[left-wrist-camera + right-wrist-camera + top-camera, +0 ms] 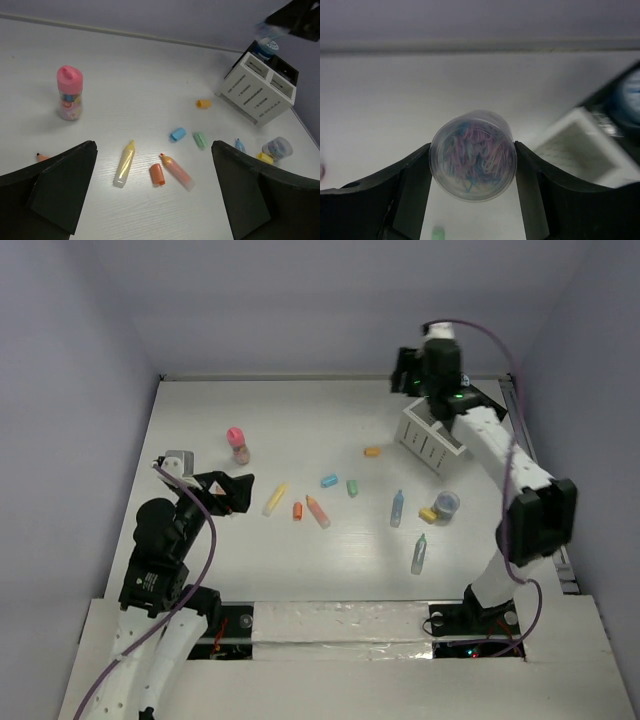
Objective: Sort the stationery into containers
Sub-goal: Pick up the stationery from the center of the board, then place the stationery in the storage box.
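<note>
Finds the left gripper (154, 146) spread wide and empty, with the pink-capped bottle (69, 93), yellow stick (124, 163) and orange stick (177, 171) lying loose ahead. Looks like a delivery step further right: right gripper (472, 150) clamped on a clear pot (472, 167) of coloured clips, near the white slatted box (257, 92). Calls next for centring over a free compartment before letting go, minding the rim.

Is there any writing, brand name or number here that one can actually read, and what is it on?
No text can be read in any view.
Coloured label on the pink-capped bottle: too blurred to read.
Print on the patterned pot: too small to read.
The clear tub: no lettering shows.
</note>
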Motion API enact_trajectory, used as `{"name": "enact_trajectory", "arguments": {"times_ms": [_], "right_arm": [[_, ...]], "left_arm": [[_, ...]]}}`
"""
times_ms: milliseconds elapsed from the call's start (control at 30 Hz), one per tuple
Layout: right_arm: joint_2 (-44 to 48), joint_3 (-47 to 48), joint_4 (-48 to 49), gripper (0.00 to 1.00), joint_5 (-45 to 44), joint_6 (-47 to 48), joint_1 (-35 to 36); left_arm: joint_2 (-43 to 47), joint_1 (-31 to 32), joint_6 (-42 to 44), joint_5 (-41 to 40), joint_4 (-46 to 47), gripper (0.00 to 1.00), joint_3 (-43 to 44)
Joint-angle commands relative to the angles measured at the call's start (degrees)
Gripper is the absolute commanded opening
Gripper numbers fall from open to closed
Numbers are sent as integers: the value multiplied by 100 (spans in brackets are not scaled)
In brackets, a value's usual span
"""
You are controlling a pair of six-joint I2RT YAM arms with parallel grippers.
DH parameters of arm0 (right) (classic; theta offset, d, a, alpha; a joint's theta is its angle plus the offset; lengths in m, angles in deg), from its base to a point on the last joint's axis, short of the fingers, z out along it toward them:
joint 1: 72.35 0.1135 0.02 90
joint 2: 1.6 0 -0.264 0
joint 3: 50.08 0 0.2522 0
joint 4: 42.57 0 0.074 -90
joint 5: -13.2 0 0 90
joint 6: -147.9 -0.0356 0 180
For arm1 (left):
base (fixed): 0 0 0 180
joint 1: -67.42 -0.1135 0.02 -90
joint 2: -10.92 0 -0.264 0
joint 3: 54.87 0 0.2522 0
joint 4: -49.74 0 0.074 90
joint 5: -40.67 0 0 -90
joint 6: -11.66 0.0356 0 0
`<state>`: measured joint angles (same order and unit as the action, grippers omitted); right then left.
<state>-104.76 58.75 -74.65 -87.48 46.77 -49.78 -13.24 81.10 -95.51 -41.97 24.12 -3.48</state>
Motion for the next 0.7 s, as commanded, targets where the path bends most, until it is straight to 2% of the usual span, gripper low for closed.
{"name": "enact_trajectory", "arguments": {"times_ms": [0,100,300,667], "right_arm": [[1120,-741,680,30,-435,-512,-1112],[1570,-1306,787,30,-557,-741,-1781],[1501,-1508,629,28,-375,-917,-2704],[648,-1034,620,27,-549,-574,-2810]], "left_arm": [[192,196,108,91,237,99,201],[263,276,108,73,219,99,192],[368,549,108,-15,193,99,201],[404,725,100,-85,175,99,201]]}}
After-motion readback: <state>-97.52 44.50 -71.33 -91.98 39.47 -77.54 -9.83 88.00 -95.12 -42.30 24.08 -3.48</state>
